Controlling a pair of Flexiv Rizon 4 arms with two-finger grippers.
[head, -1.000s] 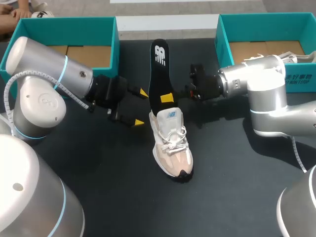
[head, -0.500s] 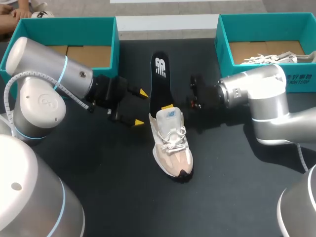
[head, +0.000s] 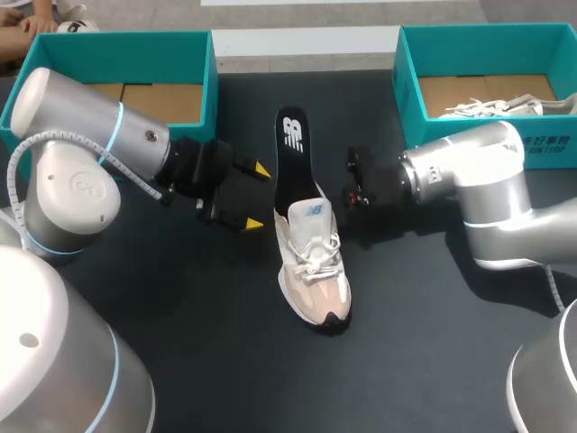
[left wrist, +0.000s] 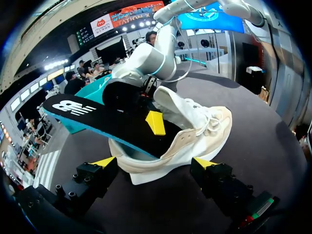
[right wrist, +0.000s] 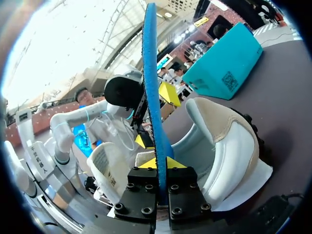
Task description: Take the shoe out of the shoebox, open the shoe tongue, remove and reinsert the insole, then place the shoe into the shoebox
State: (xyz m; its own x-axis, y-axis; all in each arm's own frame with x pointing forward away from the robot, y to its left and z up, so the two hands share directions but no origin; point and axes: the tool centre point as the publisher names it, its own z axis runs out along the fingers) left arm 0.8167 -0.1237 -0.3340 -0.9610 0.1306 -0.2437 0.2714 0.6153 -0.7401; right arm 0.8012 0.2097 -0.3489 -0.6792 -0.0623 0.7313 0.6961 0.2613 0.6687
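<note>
Head view: a pale pink-and-white shoe [head: 311, 271] stands on the dark tabletop [head: 180, 343], between the teal left shoebox [head: 117, 54] and the teal right shoebox [head: 487, 45]. A black insole [head: 293, 158] slants out of the shoe's heel opening. The right end effector [right wrist: 157, 163] is clamped on the insole's edge. The left end effector [head: 255, 196] is spread wide beside the heel, holding nothing.
</note>
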